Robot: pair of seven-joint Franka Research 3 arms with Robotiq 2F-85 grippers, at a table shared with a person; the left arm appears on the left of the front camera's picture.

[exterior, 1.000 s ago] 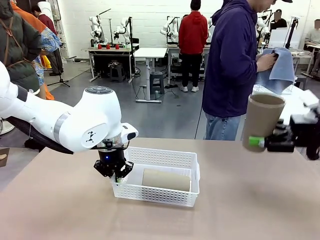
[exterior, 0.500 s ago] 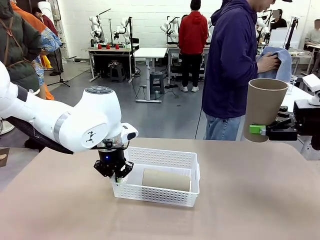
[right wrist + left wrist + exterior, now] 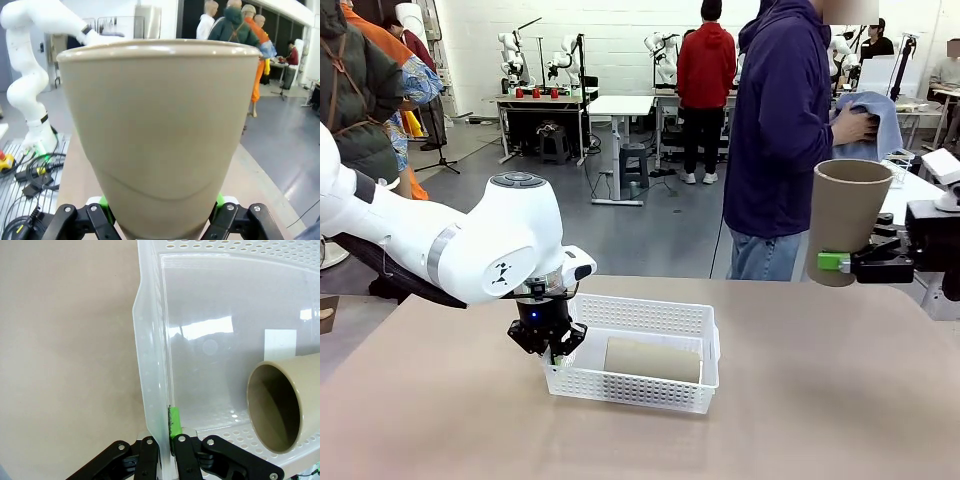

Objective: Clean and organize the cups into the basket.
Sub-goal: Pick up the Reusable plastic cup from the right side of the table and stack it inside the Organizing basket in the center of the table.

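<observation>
Tan cup (image 3: pixel 845 220) stands upright in my right pincer (image 3: pixel 840 262), pinched low, above the worktop's (image 3: pixel 820 400) far edge, near the person's cloth (image 3: pixel 875 120). Gripped that low, it may tip under hard wiping.

Left wrist: my left pincer is pressed together on the basket (image 3: pixel 650 315) wall, with a second cup (image 3: pixel 653 358) lying inside. Any tug could drag the basket.

Right wrist: green pads (image 3: pixel 103 201) flank the cup's base.

A second ago the cup leaned; now it stands straight.

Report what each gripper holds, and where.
Left gripper pinches a wall of the white perforated plastic basket; right gripper clamps the beige matte tumbler near its base.
</observation>
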